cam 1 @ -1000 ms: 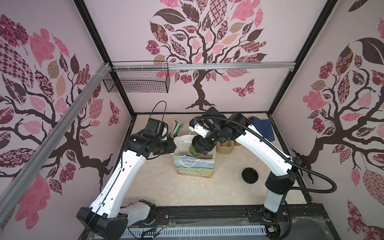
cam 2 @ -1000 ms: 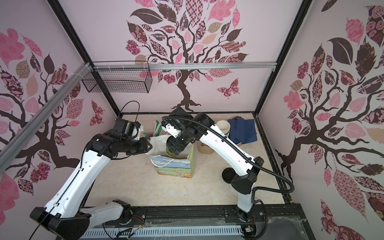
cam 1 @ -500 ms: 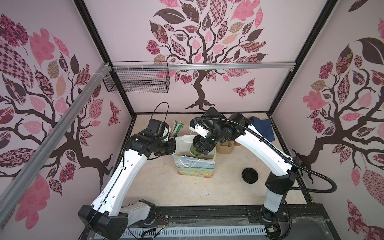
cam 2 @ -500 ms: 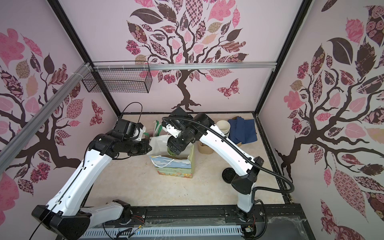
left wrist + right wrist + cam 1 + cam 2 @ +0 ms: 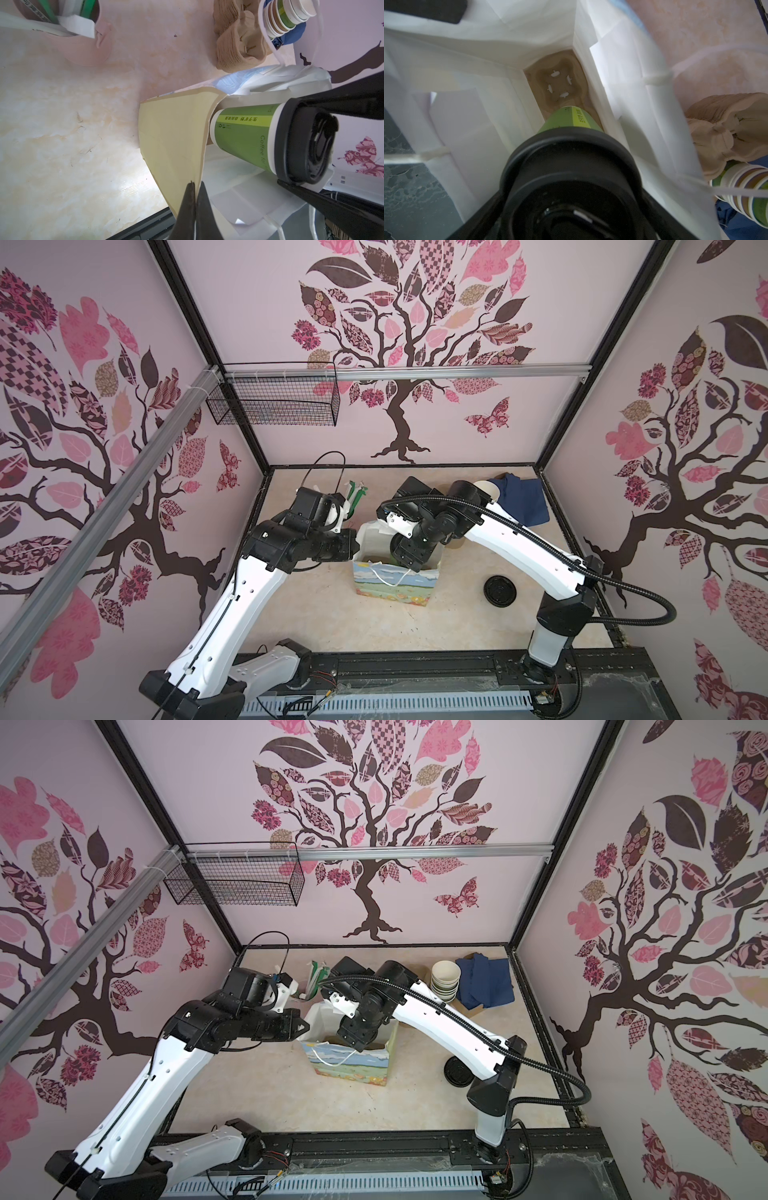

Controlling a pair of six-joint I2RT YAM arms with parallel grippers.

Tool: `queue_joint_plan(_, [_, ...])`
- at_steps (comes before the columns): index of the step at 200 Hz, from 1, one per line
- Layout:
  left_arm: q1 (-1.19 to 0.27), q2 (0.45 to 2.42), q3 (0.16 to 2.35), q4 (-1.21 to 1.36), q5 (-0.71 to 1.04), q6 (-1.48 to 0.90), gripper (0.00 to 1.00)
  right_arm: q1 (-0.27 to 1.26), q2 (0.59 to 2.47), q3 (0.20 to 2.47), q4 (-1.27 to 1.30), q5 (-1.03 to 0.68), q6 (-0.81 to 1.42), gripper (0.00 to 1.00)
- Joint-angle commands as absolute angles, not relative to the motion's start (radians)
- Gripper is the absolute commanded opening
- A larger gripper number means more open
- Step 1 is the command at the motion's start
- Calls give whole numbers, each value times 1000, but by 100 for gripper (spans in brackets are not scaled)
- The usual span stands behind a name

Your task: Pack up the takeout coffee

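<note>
Green "Coffee for" cup [image 5: 245, 133] sits clamped in right jaws; left jaws pinch bag flap [image 5: 172, 135].

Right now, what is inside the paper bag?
At the bottom of the paper bag lies a brown cup carrier, one socket showing empty. The takeout coffee, gripped by the right tool, is partway in and covers the rest of it.

Left arm reaches in from the left, forearm roughly level, left gripper [image 5: 352, 545] pinched tight on the paper bag [image 5: 390, 587] rim. Right arm arches over from the right, wrist bent down, right gripper [image 5: 409, 560] jaws spread wide, clamping the takeout coffee [image 5: 245, 133] by its lid.
</note>
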State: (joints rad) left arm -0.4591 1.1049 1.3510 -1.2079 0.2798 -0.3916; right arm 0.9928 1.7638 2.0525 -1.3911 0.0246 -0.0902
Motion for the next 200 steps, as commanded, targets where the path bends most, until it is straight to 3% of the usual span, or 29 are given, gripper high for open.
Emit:
queue_joint_plan(1, [-465,1076,1306,-1221,319,-385,0,1009,1688,2023,-1449,43,-74,80])
queue_joint_plan(58, [-480,1022,1271,-1226,400,-379,0,1053,1647,1961,-1433,33,-143,78])
queue_joint_plan(200, [-480,1008,1248,-1205,348,-452,0,1075,1687,1779,-1336,4,-235,79])
